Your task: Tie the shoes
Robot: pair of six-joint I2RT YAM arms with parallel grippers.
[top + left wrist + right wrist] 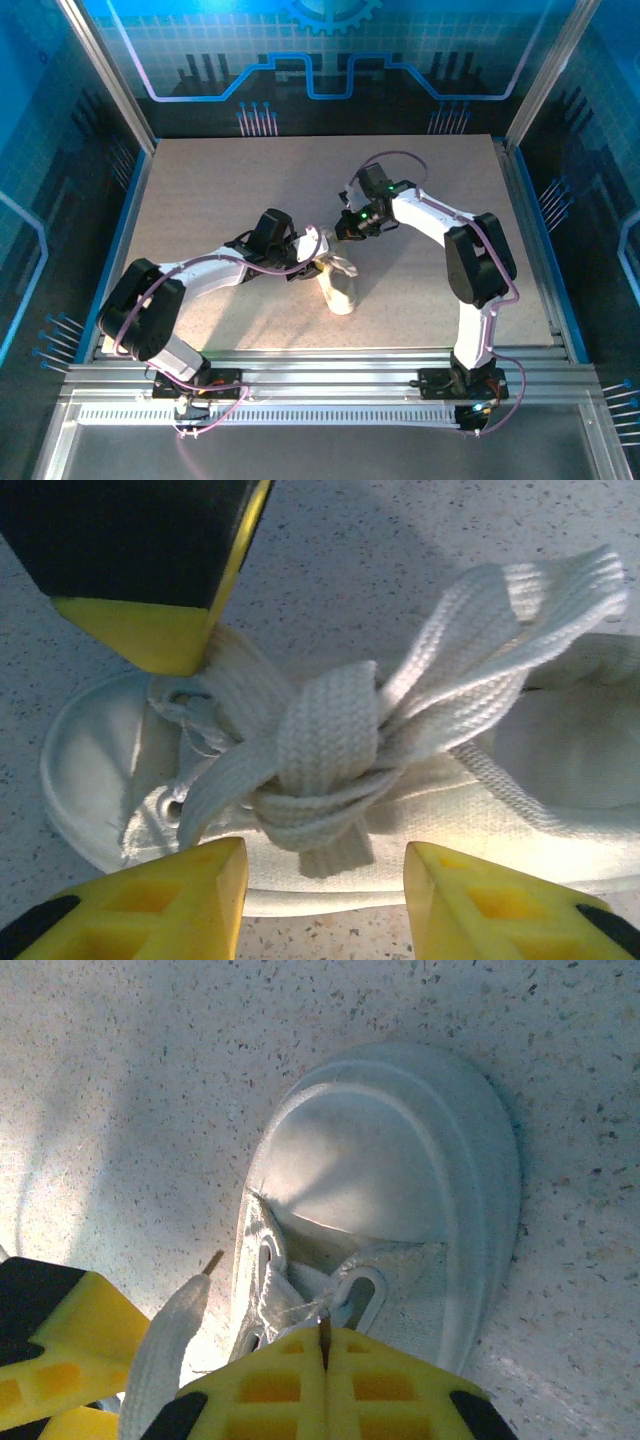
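Speckled table [200,200] — sneaker [340,285] (laces [330,760] knotted).

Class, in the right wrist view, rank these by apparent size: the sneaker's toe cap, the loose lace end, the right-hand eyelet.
1. toe cap
2. loose lace end, though nearness to the camera may enlarge it
3. right-hand eyelet

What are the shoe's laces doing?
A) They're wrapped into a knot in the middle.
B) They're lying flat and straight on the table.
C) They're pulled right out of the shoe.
A: in the left wrist view the white laces wrap around each other in a knot on top of the sneaker.
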